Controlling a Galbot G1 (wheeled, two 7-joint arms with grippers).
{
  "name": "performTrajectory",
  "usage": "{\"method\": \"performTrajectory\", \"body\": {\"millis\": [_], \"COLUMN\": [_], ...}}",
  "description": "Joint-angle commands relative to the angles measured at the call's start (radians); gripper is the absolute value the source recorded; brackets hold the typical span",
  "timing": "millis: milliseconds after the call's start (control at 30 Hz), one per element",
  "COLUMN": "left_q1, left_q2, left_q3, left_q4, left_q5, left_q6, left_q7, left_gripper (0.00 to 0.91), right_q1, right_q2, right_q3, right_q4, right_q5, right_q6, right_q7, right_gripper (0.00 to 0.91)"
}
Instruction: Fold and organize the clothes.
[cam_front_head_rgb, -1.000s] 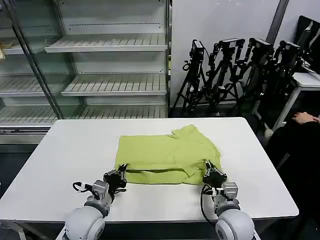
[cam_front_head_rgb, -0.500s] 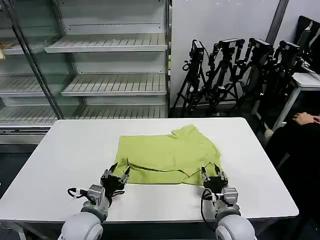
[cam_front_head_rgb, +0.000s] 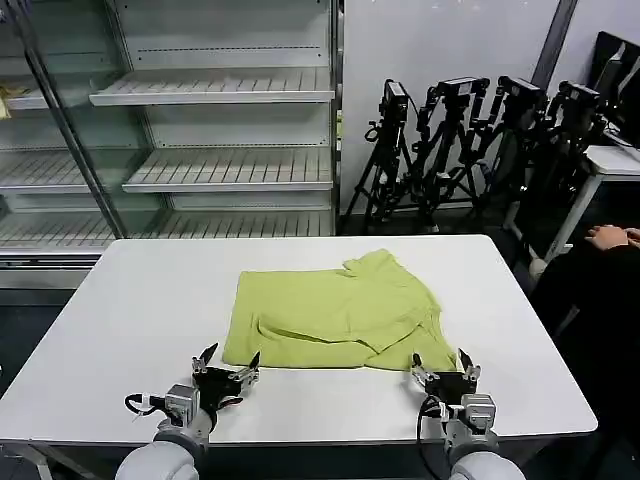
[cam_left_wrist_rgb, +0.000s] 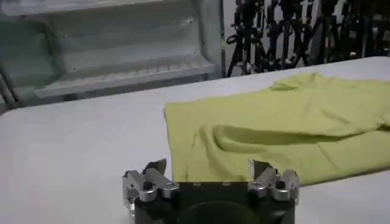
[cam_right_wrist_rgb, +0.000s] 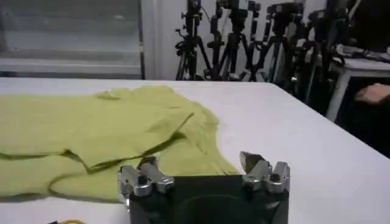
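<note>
Head view: left hand (cam_front_head_rgb: 227, 362) and right hand (cam_front_head_rgb: 446, 366) spread, empty.

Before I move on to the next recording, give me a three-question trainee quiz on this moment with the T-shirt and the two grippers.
1. True or false: the left gripper is clamped on the lime T-shirt.
2. Multiple choice: the right gripper is A) open, above the bare white table just near of the shirt's hem; B) shut on a sleeve; C) resting on the shelving.
3. Fill in: the shirt lies partly ____ on the table, with a layer doubled over along its near edge.

Key: 1 false, it is open and clear of the fabric; 2 A; 3 folded.
</note>
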Motion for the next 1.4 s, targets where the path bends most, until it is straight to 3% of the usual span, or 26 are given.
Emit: {"method": "performTrajectory", "body": {"millis": [33,100,167,333,367,400,433,467,500,533,967,1400], "left_q1": [-0.005,-0.018,-0.028,-0.052,-0.054,-0.056,-0.057,-0.057,-0.056,-0.055,-0.005,0.047], "left_q2": [-0.002,-0.001,-0.001,0.009,0.010,0.010,0.010,0.009,0.009,0.009,0.003,-0.013], "left_q3": [-0.003,-0.001,0.001,0.004,0.004,0.005,0.005,0.006,0.006,0.007,0.000,-0.025], "left_q4": [0.011,0.017,0.026,0.063,0.067,0.068,0.070,0.072,0.073,0.073,0.053,0.016], "left_q5": [-0.017,-0.021,-0.025,-0.028,-0.030,-0.030,-0.031,-0.030,-0.030,-0.030,-0.019,-0.019], "left_q6": [0.005,0.005,0.004,-0.001,-0.001,-0.001,-0.001,-0.001,-0.001,-0.001,-0.012,-0.013], "left_q7": [-0.003,-0.006,-0.007,0.000,0.000,0.000,0.001,0.002,0.002,0.002,0.002,-0.009], "left_gripper": [0.343,0.202,0.121,0.060,0.050,0.050,0.040,0.040,0.040,0.040,0.030,0.030], "right_q1": [-0.029,-0.031,-0.022,0.010,0.013,0.017,0.018,0.018,0.015,0.011,-0.026,-0.137], "right_q2": [-0.001,-0.014,-0.016,-0.013,-0.013,-0.012,-0.011,-0.011,-0.010,-0.010,-0.012,-0.023], "right_q3": [0.025,0.023,0.023,0.022,0.021,0.019,0.018,0.016,0.015,0.013,0.016,0.044], "right_q4": [0.003,-0.001,-0.006,-0.024,-0.027,-0.031,-0.033,-0.035,-0.036,-0.037,-0.012,0.083], "right_q5": [0.041,0.046,0.065,0.118,0.122,0.130,0.139,0.145,0.144,0.143,0.137,0.011], "right_q6": [-0.026,-0.024,-0.030,-0.043,-0.043,-0.043,-0.042,-0.041,-0.037,-0.030,0.003,0.044], "right_q7": [-0.004,-0.030,-0.031,-0.023,-0.023,-0.023,-0.025,-0.026,-0.036,-0.041,-0.059,-0.122], "right_gripper": [0.907,0.907,0.907,0.907,0.856,0.776,0.443,0.333,0.040,0.000,0.000,0.000]}}
